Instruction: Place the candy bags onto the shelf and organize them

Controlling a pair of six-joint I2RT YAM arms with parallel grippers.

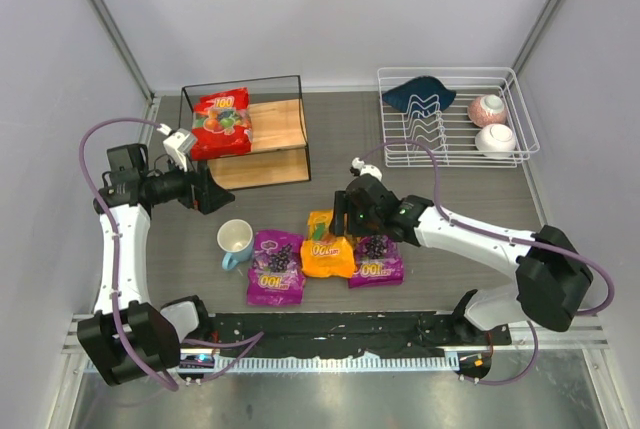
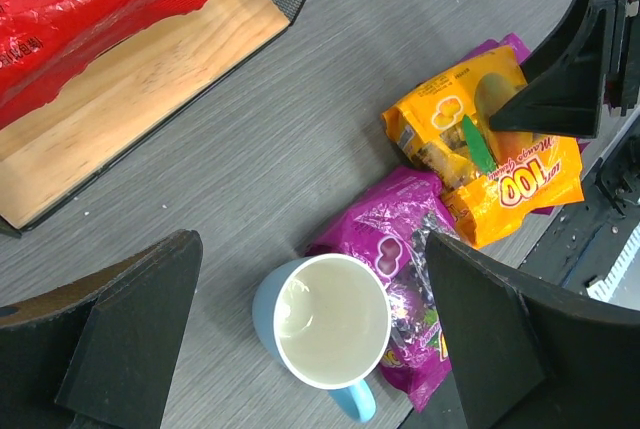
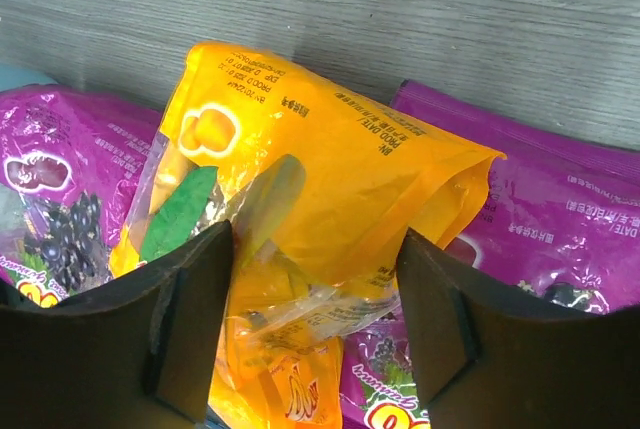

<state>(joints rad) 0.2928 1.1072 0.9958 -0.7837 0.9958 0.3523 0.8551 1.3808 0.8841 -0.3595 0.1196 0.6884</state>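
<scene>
I see the right jaws apart, astride the orange bag at 6 o'clock; left jaws, at 9 o'clock, wide apart.

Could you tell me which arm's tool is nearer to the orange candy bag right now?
Right. The right tool is directly over the orange candy bag, its fingers straddling it. The left tool is well off to the left, by the shelf.
</scene>
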